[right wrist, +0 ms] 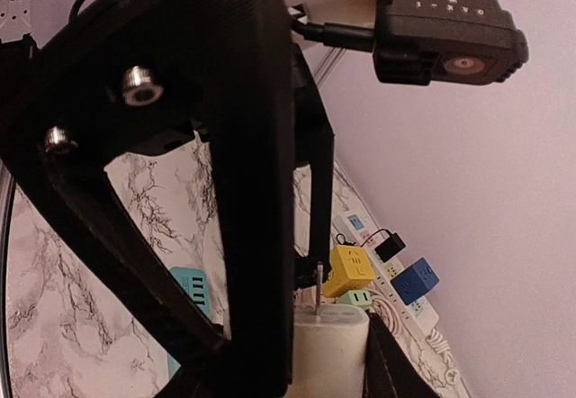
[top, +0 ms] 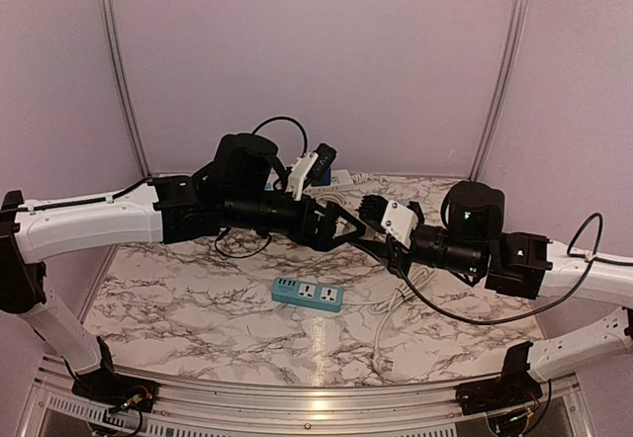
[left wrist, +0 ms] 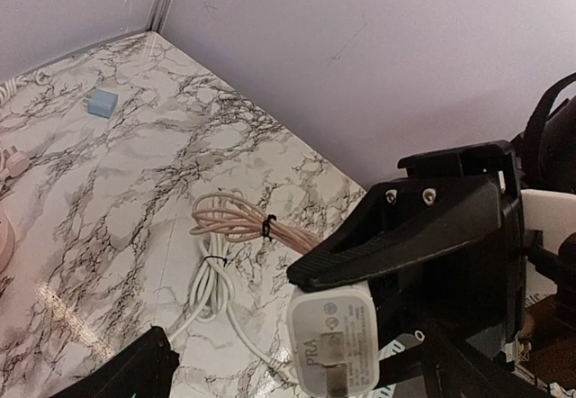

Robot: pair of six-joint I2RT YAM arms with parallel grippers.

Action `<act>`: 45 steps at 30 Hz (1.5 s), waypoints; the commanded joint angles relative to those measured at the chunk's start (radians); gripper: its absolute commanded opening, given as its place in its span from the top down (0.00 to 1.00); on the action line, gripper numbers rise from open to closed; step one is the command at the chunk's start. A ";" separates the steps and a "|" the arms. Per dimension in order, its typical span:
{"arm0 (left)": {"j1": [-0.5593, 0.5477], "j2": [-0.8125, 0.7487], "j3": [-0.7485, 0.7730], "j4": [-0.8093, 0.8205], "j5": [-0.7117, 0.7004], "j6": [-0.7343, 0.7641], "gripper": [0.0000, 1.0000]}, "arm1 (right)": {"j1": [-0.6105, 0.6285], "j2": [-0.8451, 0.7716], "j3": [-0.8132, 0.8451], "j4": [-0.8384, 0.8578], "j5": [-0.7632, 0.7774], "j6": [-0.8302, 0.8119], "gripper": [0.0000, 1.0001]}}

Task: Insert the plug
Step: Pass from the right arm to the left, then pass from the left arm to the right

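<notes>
A white plug adapter (left wrist: 335, 342) marked PRA is held in the air above the table. In the right wrist view the plug (right wrist: 331, 353) sits between my right gripper's (right wrist: 328, 366) fingers, with a metal prong pointing up. My right gripper (top: 376, 221) is shut on it. My left gripper (top: 346, 227) meets it tip to tip and is open, its fingers (left wrist: 135, 366) spread wide on either side of the plug. A light blue power strip (top: 308, 293) lies on the marble table below and also shows in the right wrist view (right wrist: 189, 294). In the top view the grippers hide the plug.
A white power strip (right wrist: 396, 276) with a yellow cube (right wrist: 346, 270), a blue cube (right wrist: 416, 281) and a black adapter lies along the back wall. Tied pink and white cable bundles (left wrist: 236, 222) lie on the table. A small blue block (left wrist: 103, 103) sits far off.
</notes>
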 commanded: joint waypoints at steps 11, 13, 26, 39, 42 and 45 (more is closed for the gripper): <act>-0.003 0.087 0.087 0.045 0.104 -0.013 0.45 | 0.020 0.003 0.039 0.003 0.060 -0.058 0.62; -0.003 0.094 0.090 0.053 0.113 -0.013 0.57 | 0.020 0.005 0.037 0.001 0.060 -0.068 0.62; 0.018 0.062 0.043 0.132 0.117 -0.156 1.00 | 0.023 -0.155 -0.183 0.144 0.053 -0.413 0.10; 0.085 0.093 -0.063 0.396 0.336 -0.735 1.00 | 0.060 -0.151 -0.365 0.481 0.172 -0.880 0.07; 0.085 0.101 -0.101 0.503 0.369 -0.818 1.00 | 0.062 -0.104 -0.359 0.567 0.218 -0.959 0.10; 0.082 0.102 -0.123 0.536 0.385 -0.848 1.00 | 0.063 -0.065 -0.363 0.679 0.258 -1.039 0.14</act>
